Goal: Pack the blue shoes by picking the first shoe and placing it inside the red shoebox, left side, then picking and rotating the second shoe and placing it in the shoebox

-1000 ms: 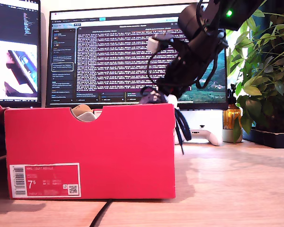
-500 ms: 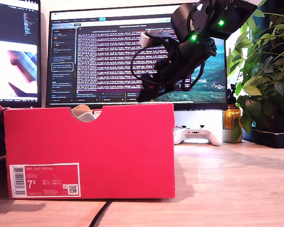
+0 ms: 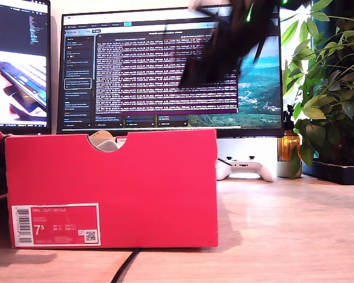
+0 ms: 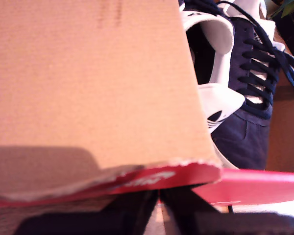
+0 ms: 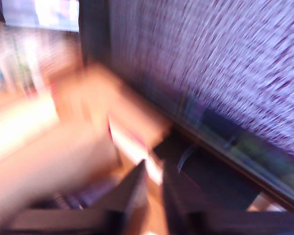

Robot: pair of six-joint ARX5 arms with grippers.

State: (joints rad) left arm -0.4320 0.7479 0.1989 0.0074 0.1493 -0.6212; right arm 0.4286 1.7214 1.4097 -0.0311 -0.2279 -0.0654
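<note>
The red shoebox (image 3: 112,188) stands on the desk toward the exterior view's left. A pale shoe part (image 3: 106,143) shows through the notch in its top edge. In the first wrist view both blue shoes (image 4: 245,132) lie inside the box, beyond a brown cardboard flap (image 4: 88,83) and the red rim (image 4: 255,188). My first gripper (image 4: 159,205) sits just under that rim with its fingers together. Whether they pinch the cardboard I cannot tell. My second gripper (image 3: 192,76) is a dark blur high before the monitor, above the box's right end. Its fingers (image 5: 132,191) are nearly closed and hold nothing.
Two monitors (image 3: 165,65) stand behind the box. To the exterior view's right of the box are a white game controller (image 3: 246,168), an amber bottle (image 3: 289,147) and a leafy plant (image 3: 330,88). A black cable (image 3: 127,265) runs under the box's front.
The second arm has risen from the box's right end to high in front of the monitor. Dark laces hung by its gripper a second ago; nothing hangs there now.
</note>
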